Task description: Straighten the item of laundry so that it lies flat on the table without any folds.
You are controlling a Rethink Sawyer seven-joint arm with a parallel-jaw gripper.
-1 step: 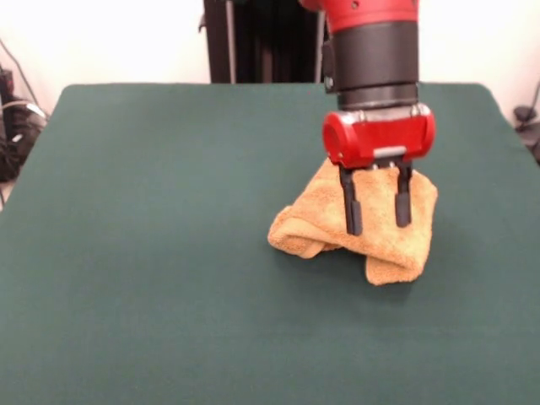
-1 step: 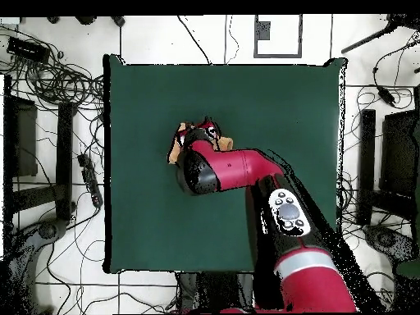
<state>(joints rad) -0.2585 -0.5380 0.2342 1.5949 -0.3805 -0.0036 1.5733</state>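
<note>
The item of laundry is a golden-orange terry towel, crumpled and folded over itself right of the middle of the dark green table. My gripper hangs at a slant over the towel with its two black fingers apart, open, in front of the cloth's upper folds with nothing held between them. In the overhead view the arm covers most of the towel; only orange edges show beside the gripper.
Cables and equipment lie on the floor round the table. The robot's red arm reaches across the table's lower right part in the overhead view. A dark stand rises behind the far edge.
</note>
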